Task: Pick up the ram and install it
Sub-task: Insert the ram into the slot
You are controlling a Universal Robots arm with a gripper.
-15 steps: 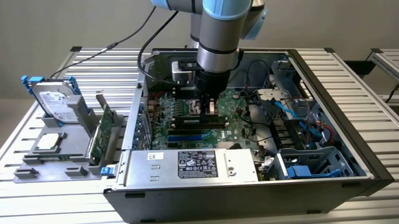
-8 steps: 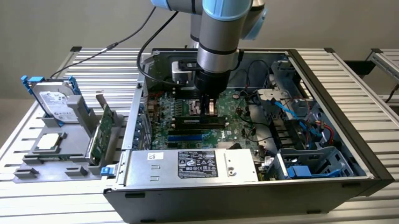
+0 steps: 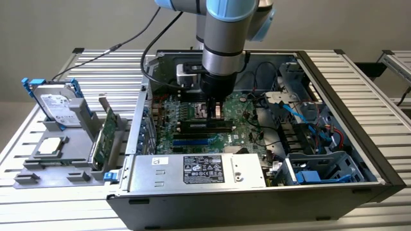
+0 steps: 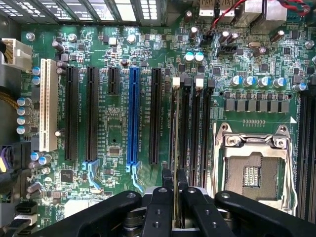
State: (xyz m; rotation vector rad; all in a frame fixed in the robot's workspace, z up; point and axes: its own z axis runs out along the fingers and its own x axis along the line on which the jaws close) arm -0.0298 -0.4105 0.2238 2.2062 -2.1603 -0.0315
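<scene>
The arm reaches down into an open computer case lying on its side on a slatted metal surface, and the claw hangs low over the motherboard near the middle of the case. In the wrist view the claw is clenched on the ram, which shows edge-on as a thin pale line pinched between the two dark fingers. The ram runs lengthwise along the black memory slots, lined up with the one nearest the blue slot. Its far end reaches a white latch at that slot's end, but whether it is seated or only just above the slot cannot be told. The empty processor socket lies on the other side of the memory slots. In the exterior view a power supply sits at the near edge of the case. Outside the case, on the exterior view's left, a grey tray holds a hard drive with blue rails and an upright green expansion card.
</scene>
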